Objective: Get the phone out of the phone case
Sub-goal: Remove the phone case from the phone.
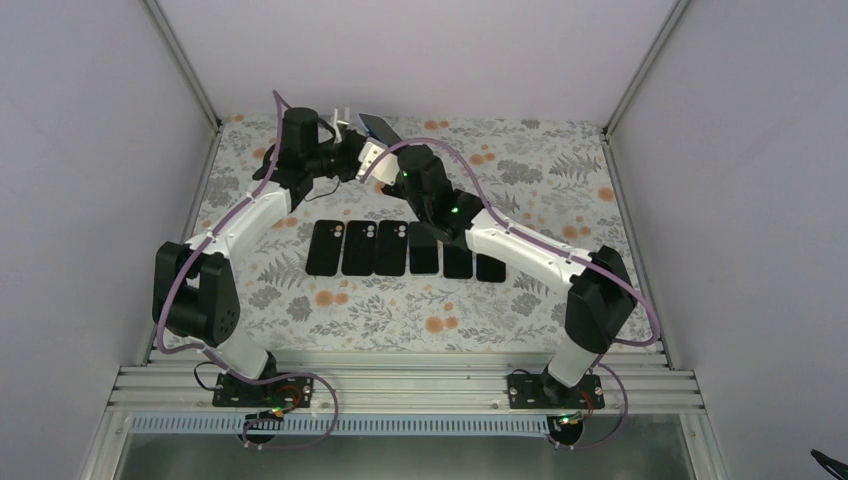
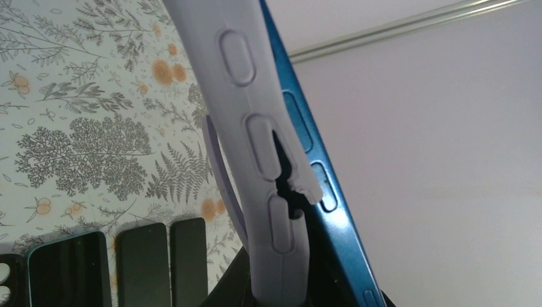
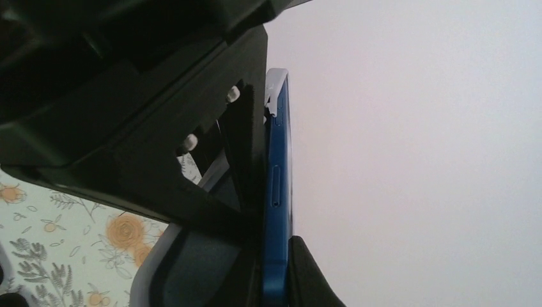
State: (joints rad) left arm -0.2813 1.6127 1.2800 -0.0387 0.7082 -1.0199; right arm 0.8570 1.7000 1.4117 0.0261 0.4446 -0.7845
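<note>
Only the top view shows both arms meeting above the far part of the bench [image 1: 520, 300], and the whole row of 6 black flat pieces [image 1: 390, 248] lying side by side on it. The left wrist view shows only part of this row.

The left wrist view shows 1 lilac phone case [image 2: 255, 128] bent away from 1 blue phone [image 2: 319, 192], both in the air. The left end effector [image 2: 281, 291] is narrow and grips the case.

In the right wrist view, the right end effector [image 3: 276, 256] is clamped on the phone's edge, and a case corner is still on the phone's top.
</note>
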